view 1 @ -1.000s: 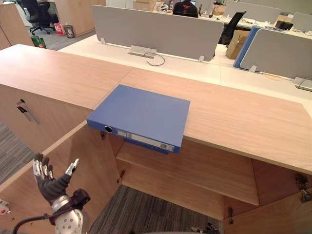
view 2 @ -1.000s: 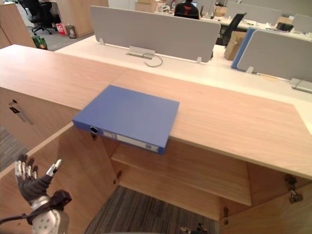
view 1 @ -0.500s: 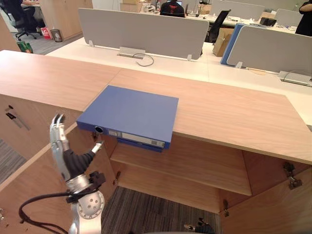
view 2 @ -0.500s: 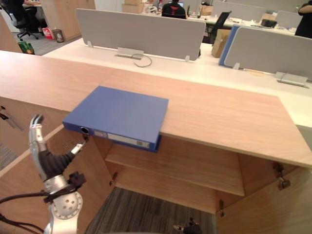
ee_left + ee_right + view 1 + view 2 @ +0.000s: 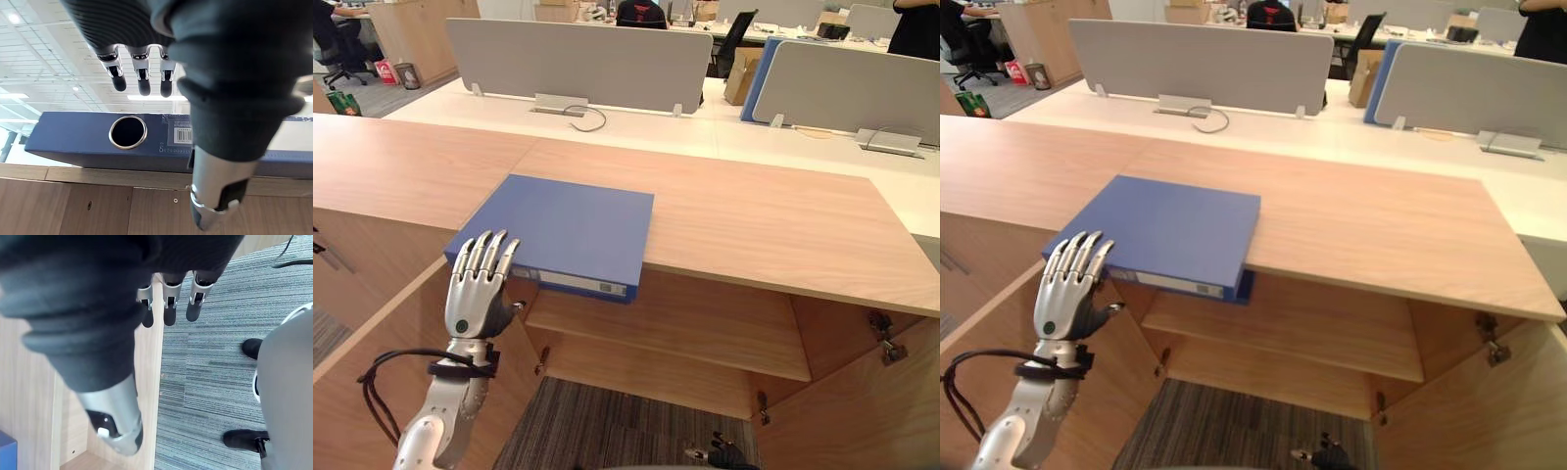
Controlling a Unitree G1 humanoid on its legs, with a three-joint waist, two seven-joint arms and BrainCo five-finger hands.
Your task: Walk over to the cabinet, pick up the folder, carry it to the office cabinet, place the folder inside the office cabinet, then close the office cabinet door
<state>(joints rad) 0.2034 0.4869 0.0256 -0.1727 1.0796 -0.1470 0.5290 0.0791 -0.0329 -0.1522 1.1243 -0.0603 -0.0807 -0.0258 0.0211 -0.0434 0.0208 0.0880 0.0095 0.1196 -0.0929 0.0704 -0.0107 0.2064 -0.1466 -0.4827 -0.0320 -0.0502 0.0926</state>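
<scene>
- Left hand's fingers (image 5: 487, 253) are straight and spread, grasping nothing, with their tips at the spine of the blue folder (image 5: 563, 227).
- Left hand (image 5: 476, 299) stands at the folder's 7 o'clock. The folder lies flat on the cabinet top (image 5: 773, 220), its near corner overhanging the open compartment.
- Right hand (image 5: 169, 313) hangs relaxed and empty.
- Risk: straight fingers nudging that overhanging corner could tip the folder off.
- Half a second ago the left hand was lower; it has risen.

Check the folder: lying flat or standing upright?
Lying flat: the folder rests cover-up on the cabinet top, spine overhanging the front edge toward the open left robot hand.
</scene>
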